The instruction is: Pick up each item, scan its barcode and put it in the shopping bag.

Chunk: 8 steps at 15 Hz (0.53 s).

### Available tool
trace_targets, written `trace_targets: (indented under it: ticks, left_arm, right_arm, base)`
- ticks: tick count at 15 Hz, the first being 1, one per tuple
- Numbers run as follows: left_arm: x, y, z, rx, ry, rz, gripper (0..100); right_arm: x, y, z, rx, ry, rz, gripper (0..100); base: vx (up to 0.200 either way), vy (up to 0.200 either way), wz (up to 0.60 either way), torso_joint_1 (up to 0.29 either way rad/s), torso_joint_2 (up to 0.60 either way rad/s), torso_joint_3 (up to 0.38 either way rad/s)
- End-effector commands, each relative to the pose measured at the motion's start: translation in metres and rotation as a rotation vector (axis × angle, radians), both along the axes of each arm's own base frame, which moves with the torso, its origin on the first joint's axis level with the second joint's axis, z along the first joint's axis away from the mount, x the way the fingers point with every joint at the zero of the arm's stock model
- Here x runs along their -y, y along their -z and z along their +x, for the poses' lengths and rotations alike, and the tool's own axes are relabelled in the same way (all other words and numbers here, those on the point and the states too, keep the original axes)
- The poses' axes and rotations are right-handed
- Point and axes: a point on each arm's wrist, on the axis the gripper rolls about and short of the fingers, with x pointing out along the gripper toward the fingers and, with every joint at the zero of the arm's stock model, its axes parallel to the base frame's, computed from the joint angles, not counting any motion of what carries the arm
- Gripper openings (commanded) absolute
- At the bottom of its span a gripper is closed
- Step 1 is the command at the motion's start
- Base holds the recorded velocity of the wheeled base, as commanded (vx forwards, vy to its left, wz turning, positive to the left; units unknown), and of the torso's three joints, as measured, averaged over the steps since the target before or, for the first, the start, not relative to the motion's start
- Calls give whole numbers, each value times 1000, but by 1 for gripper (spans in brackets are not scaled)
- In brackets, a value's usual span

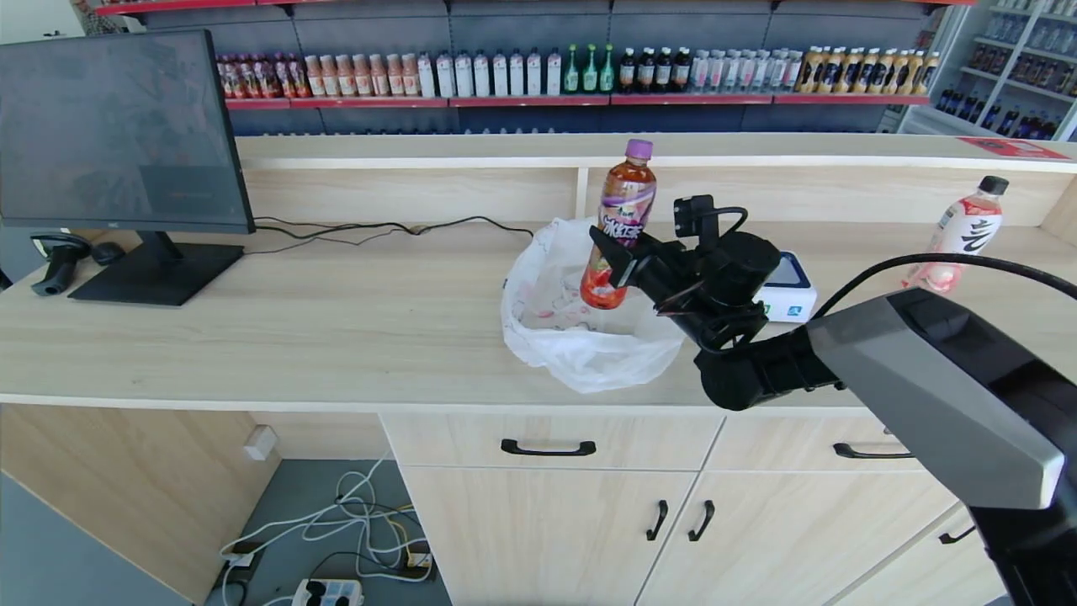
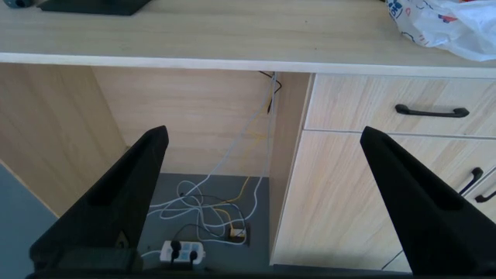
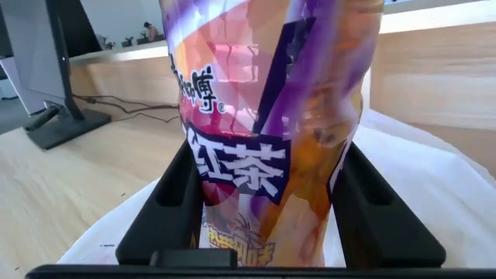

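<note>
Tea bottle (image 1: 623,210) with the purple cap is hanging upright just above the open mouth of the white shopping bag (image 1: 589,345). Your right gripper (image 1: 612,263) is clamping it around the lower label, fingers pressing in on both sides. You are likely bagging now, so aim at lowering it straight down and upright, opening only once the base is sitting inside the limp rim, which may be folding inward. A white box (image 1: 791,295), seemingly the scanner, is sitting at the bag's 3 o'clock, and a pale bottle (image 1: 968,231) is waiting at 2 o'clock. Your left gripper (image 2: 263,139) is hanging wide open and empty below the counter (image 2: 194,35).
</note>
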Motion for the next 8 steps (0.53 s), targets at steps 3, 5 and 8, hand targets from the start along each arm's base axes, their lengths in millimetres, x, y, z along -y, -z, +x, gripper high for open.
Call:
trace_targets:
  ticks: [3,5,8]
  left_arm:
    - [0,0,0,1,-1,0,100]
    - [0,0,0,1,1,0,100]
    - [0,0,0,-1,-1,0,100]
  right_arm:
    - [-22,18,-5,-10,-45,-5,0]
    - [-24,27,-5,-26,-35,-4,0]
    - [-23,47,-6,-44,-34,-10,0]
  base:
    - [0,0,0,0,0,0]
    - [0,0,0,0,0,0]
    - [0,0,0,0,0,0]
